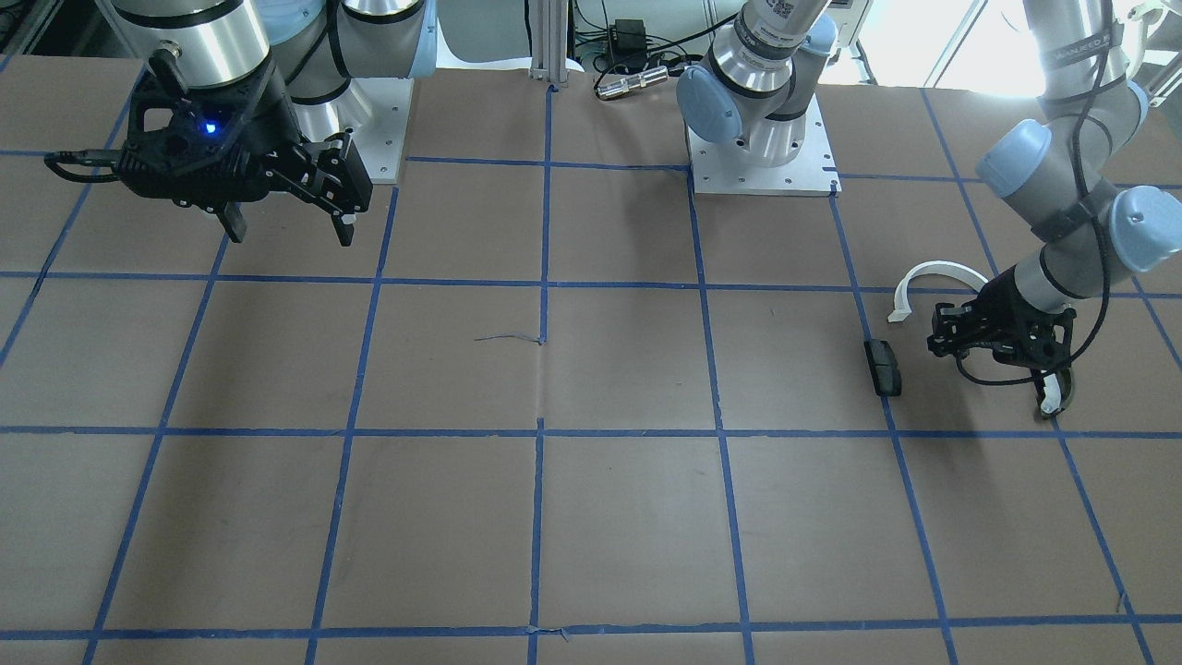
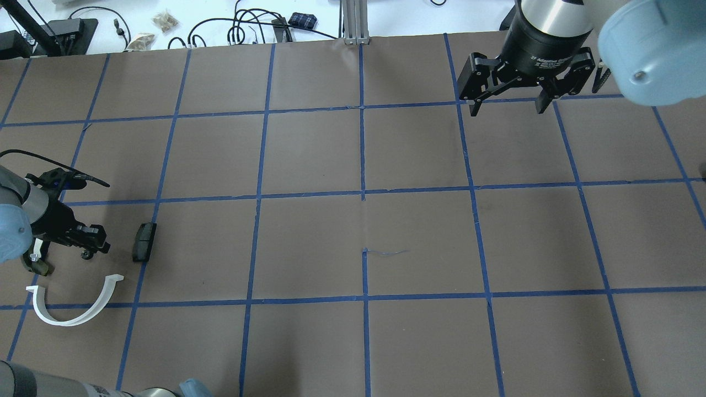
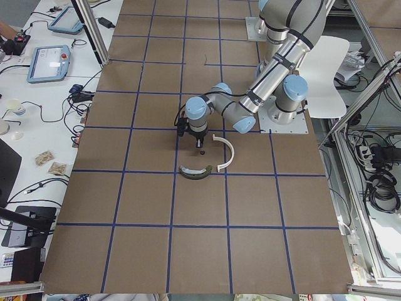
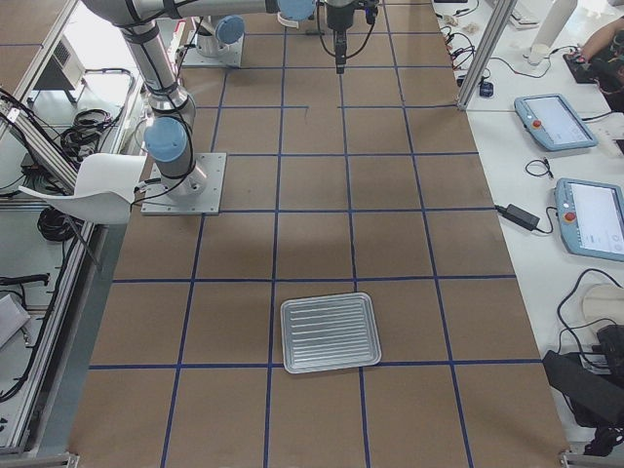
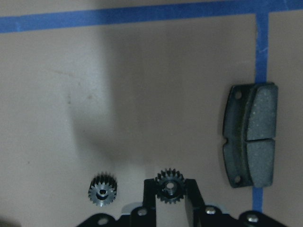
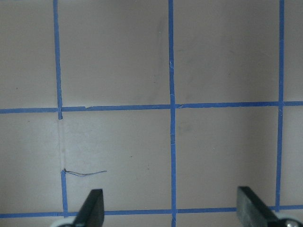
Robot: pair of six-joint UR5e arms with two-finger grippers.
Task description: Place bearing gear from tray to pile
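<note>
In the left wrist view my left gripper [image 5: 169, 185] sits low over the table, its two fingers against either side of a small black bearing gear [image 5: 169, 187]. A second small black gear [image 5: 102, 191] lies on the paper just beside it. The pile is around the gripper: a black rectangular block [image 5: 249, 135] [image 2: 144, 241], a white half-ring arc [image 2: 71, 306] [image 1: 933, 277] and an olive-green curved piece [image 1: 1053, 397] [image 3: 194, 170]. The left gripper [image 2: 91, 248] stands between the block and the olive piece. My right gripper [image 2: 507, 107] [image 1: 286, 231] hangs open and empty, high over the far side.
A ridged metal tray [image 4: 330, 331] lies on the table at the robot's right end, with nothing in it. Brown paper with a blue tape grid [image 2: 363, 193] covers the table. Cables and small items [image 2: 242, 27] lie beyond the far edge.
</note>
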